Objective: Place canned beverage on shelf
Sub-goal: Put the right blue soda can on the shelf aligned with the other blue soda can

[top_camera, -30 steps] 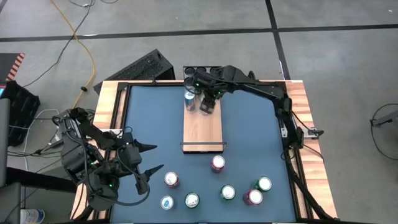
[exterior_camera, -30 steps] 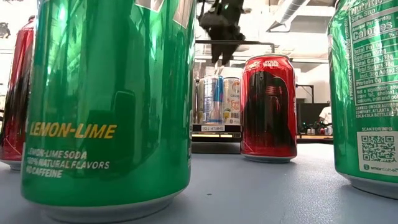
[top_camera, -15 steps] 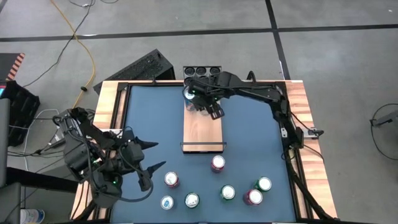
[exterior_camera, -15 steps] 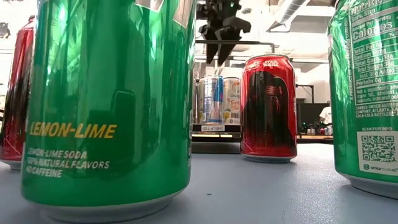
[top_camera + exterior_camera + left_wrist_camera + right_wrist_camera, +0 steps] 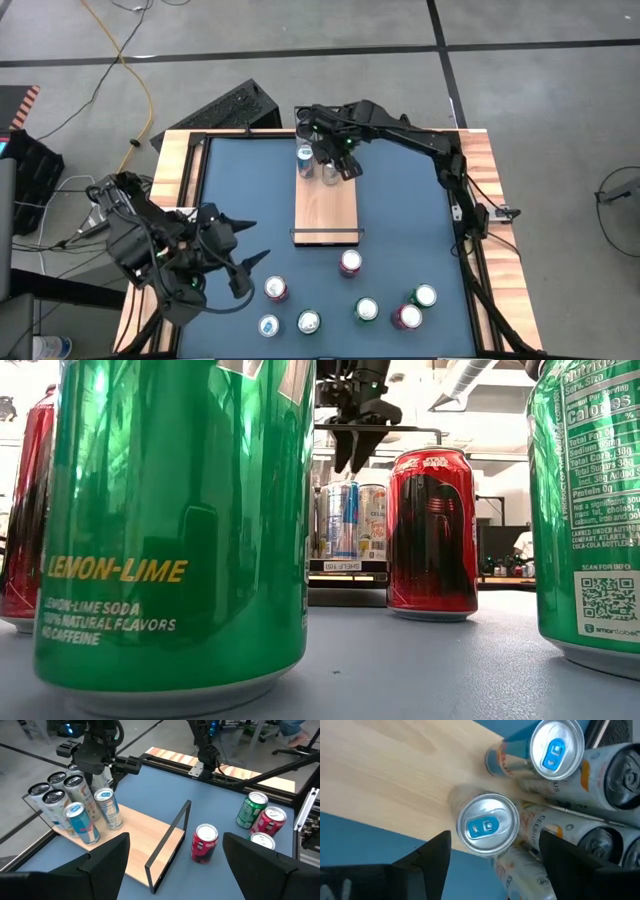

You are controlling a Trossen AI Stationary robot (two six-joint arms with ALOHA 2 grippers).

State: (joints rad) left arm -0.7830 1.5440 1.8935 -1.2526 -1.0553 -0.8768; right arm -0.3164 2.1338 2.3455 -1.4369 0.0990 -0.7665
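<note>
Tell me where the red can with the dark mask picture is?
In the high view the red can stands on the blue table, just past the shelf's near wire rail. The other loose cans stand farther toward the near edge.

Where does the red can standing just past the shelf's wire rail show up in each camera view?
High view: red can below the shelf, on the blue table.
Low view: right of centre, shelf behind it.
Left wrist view: centre, right of the black wire rail.
Right wrist view: not in it.
Shared landmark: the shelf.
</note>
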